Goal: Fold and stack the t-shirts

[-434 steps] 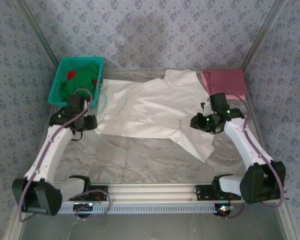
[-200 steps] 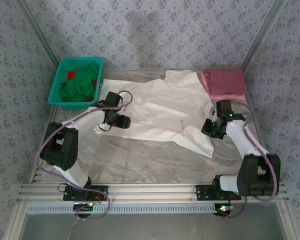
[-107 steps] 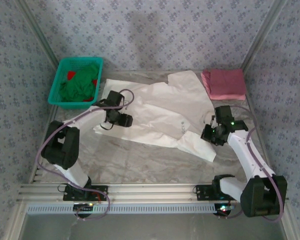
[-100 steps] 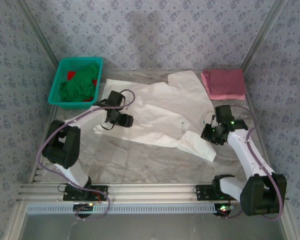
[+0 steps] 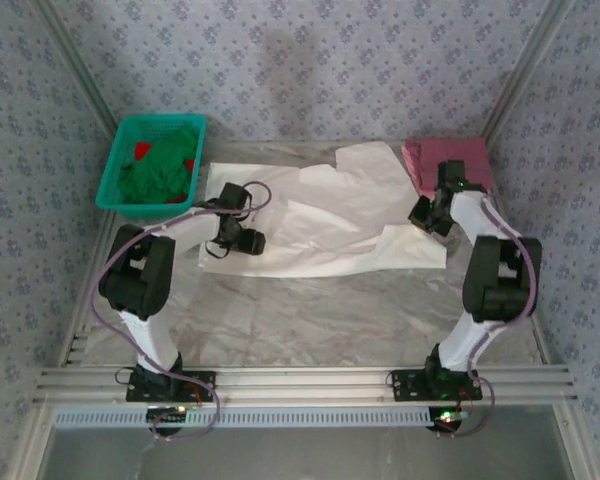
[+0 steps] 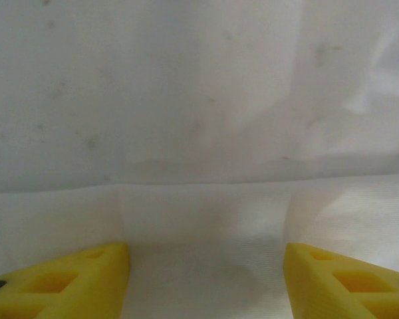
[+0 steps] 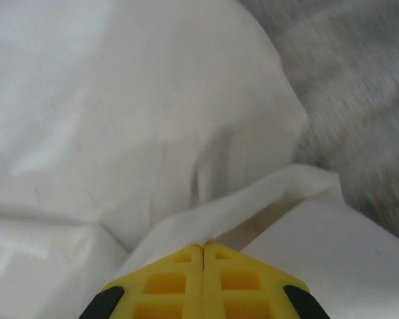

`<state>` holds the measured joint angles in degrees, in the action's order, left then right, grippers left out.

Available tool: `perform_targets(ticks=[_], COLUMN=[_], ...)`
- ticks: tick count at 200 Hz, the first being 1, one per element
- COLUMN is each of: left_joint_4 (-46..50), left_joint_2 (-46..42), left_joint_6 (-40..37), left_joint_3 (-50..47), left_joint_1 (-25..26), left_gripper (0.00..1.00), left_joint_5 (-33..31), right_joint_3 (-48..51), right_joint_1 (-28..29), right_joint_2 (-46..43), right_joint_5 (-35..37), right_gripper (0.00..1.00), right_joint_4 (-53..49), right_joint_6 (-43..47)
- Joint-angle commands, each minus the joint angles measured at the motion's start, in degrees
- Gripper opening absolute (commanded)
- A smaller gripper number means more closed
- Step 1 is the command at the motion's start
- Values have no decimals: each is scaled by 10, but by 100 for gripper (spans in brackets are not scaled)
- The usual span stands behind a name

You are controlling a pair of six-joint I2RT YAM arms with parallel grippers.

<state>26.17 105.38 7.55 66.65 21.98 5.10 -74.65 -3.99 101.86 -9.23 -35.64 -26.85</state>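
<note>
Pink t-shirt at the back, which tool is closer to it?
Right. The right tool is shut on the white t-shirt just beside the pink t-shirt; the left tool is open, across the table near the teal basket.

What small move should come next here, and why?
Probably open the right gripper to let go of the cream-white shirt: the left jaws stand open over the cloth, while the right gripper is shut on a pinched fold near the pink shirt.
</note>
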Motion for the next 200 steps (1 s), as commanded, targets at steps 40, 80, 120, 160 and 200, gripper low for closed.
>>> perform_targets(ticks=[40, 80, 120, 160, 200], left_joint_4=[-4, 8, 8, 3, 12], left_joint_2=[8, 12, 0, 7, 14], left_joint_6=[1, -3, 4, 8, 14], left_joint_3=[60, 70, 49, 50, 70], left_joint_1=[-22, -26, -26, -26, -25], left_gripper=[62, 62, 62, 62, 62], left_joint_5=[-12, -11, -7, 11, 17], right_joint_3=[-233, -255, -13, 116, 113], right_joint_1=[41, 40, 6, -36, -51], right_joint_2=[68, 82, -24, -32, 30], right_joint_5=[-2, -19, -44, -96, -128], right_gripper=[5, 43, 45, 40, 32], right_joint_4=[-43, -66, 49, 139, 202], right_joint_6=[-48, -14, -55, -50, -52])
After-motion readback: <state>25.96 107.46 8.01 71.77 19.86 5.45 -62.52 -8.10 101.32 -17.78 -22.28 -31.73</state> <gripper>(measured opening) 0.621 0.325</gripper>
